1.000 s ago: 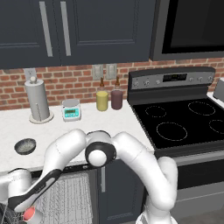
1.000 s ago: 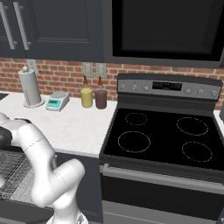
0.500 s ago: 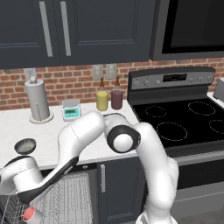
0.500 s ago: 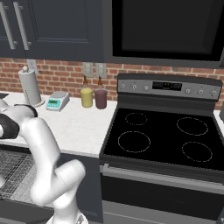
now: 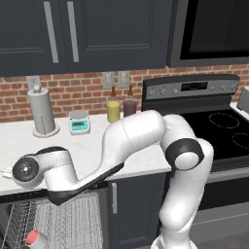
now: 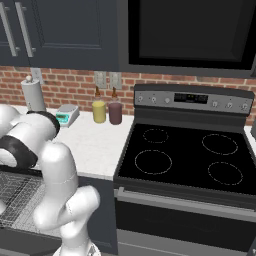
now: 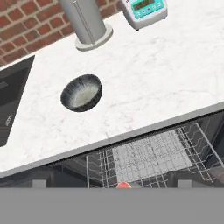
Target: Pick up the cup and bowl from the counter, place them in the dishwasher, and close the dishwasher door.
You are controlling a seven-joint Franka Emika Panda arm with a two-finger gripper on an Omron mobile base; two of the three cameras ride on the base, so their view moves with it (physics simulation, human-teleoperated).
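Note:
The bowl [image 7: 82, 92], dark-rimmed with a speckled grey inside, sits upright on the white counter [image 7: 166, 65] in the hand view, ahead of the hand and a little to its left. My gripper [image 5: 8, 171] hovers over the counter's left end in the left base view, open and empty, and hides the bowl there. Below the counter edge the dishwasher [image 5: 63, 219] stands open, its wire rack [image 7: 151, 157] pulled out. The cup [image 5: 34, 238] stands in that rack, its red inside facing up, and its red rim [image 7: 124, 185] also peeks in low in the hand view. A dark panel that looks like the lowered dishwasher door [image 6: 20, 242] lies under the rack.
A paper towel holder [image 5: 43, 113] and a small teal scale [image 5: 79, 121] stand behind the bowl. Yellow [image 5: 114, 111] and maroon [image 5: 130, 107] bottles sit by the black stovetop [image 6: 185, 160]. A dark sink [image 7: 11, 100] lies left of the bowl.
The arm has swung up from the dishwasher rack to above the counter's left end, its elbow moving right. The cup stays in the rack and the jaws stay wide.

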